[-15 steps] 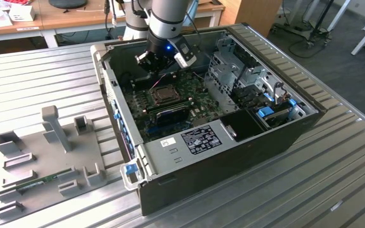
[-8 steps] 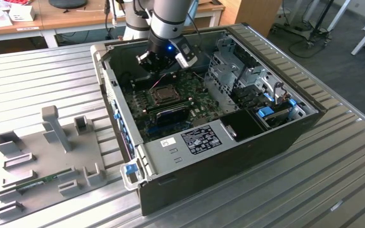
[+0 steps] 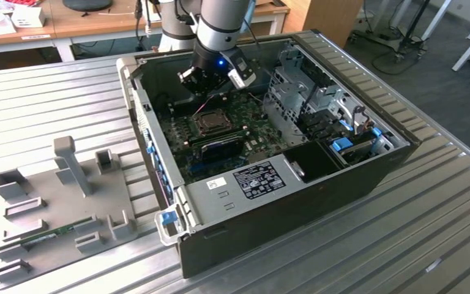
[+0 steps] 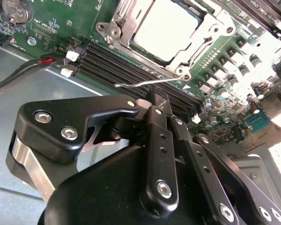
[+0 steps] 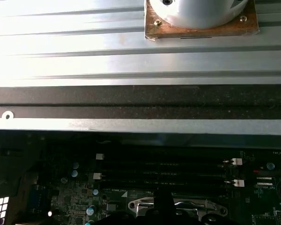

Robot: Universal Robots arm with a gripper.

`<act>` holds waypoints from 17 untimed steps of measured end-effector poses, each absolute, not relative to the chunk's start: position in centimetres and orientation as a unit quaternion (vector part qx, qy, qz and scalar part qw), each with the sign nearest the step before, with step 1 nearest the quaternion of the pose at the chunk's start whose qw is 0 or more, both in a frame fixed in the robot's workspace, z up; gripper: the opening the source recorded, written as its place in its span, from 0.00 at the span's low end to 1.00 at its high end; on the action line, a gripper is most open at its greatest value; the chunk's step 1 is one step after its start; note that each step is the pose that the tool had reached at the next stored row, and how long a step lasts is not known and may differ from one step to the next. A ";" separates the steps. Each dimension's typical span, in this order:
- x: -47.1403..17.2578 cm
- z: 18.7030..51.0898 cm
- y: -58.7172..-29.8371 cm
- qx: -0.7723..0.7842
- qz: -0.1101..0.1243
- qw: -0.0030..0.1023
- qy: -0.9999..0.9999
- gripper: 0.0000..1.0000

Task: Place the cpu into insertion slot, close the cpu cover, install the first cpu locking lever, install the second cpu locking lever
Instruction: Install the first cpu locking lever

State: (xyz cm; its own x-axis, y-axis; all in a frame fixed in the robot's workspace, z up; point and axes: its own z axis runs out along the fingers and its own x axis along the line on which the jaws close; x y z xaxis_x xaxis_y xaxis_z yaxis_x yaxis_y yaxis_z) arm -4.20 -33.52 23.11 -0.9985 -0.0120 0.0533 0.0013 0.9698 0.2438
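Observation:
The cpu (image 4: 166, 26) lies with its silvery top up in the insertion slot (image 3: 211, 121) on the green motherboard (image 3: 218, 144) inside the open case. The cpu cover (image 4: 177, 60) is folded down flat around it. A thin wire locking lever (image 4: 136, 84) stands out from the socket's edge, over the black memory slots (image 4: 103, 63). My gripper (image 4: 152, 100) is shut, and its tip sits right beside this lever with nothing held between its fingers. In the exterior view my gripper (image 3: 212, 92) hovers just above the socket. The socket frame (image 5: 187, 205) also appears in the first wrist view.
The case walls (image 3: 141, 92) enclose the board. A metal drive cage (image 3: 308, 98) rises at the exterior view's right. A red and black cable (image 4: 42, 62) runs beside the memory slots. A grey fixture plate (image 3: 63, 202) lies on the slatted table at the exterior view's left.

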 end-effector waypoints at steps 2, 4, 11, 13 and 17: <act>-4.2 23.1 -33.5 0.003 -0.123 0.027 -0.992 0.11; -4.2 23.1 -33.5 0.003 -0.123 0.027 -0.992 0.11; -4.2 22.9 -33.4 0.003 -0.124 0.027 -0.992 0.11; -4.2 22.9 -33.4 0.003 -0.125 0.027 -0.992 0.11; -4.2 22.9 -33.4 0.003 -0.125 0.027 -0.992 0.11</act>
State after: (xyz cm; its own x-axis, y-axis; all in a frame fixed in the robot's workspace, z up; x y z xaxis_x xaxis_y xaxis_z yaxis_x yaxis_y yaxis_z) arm -4.16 -33.40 22.95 -0.9985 -0.0123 0.0532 0.0013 0.9688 0.2478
